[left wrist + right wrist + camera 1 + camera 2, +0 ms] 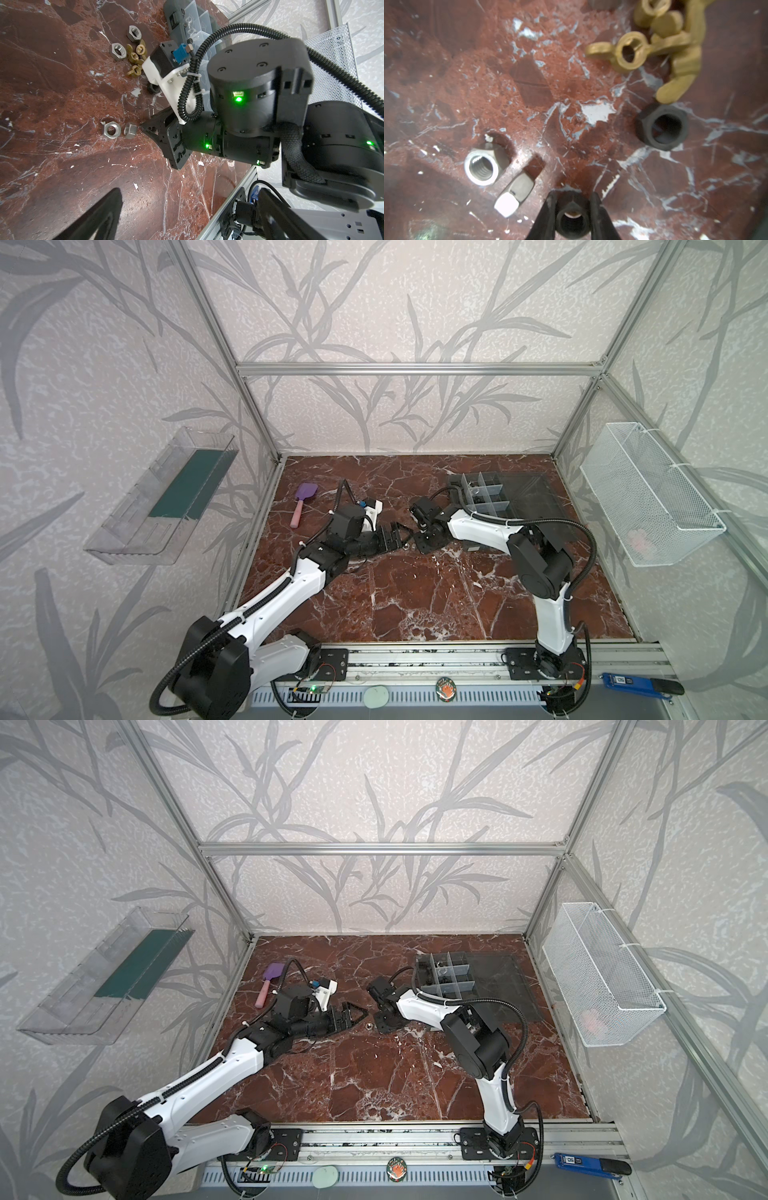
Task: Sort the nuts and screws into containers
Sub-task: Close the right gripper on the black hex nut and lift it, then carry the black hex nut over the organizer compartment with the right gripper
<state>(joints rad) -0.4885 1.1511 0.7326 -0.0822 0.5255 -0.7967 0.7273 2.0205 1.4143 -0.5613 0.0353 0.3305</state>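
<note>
Right gripper (572,207): jaws clenched across small black hexagonal metal nut (571,222), apparently for carrying to clear grey organizer box (488,489). Left gripper (353,1016): jaws released, idle nearby.

The room is bright, with soft, even light, and both top views are sharp. The dark red table (415,593) has only faint grey shadows, close under the arms (478,526). The wide view makes the metal posts (215,323) lean out toward the corners.

The right wrist view is very close and fuzzy. The gold wing nuts (631,51) are blurred, and so is the black nut (571,223) pinched in the right gripper (572,198). One silver nut (506,204) shines white. In the left wrist view, small green lights (238,99) glow.
</note>
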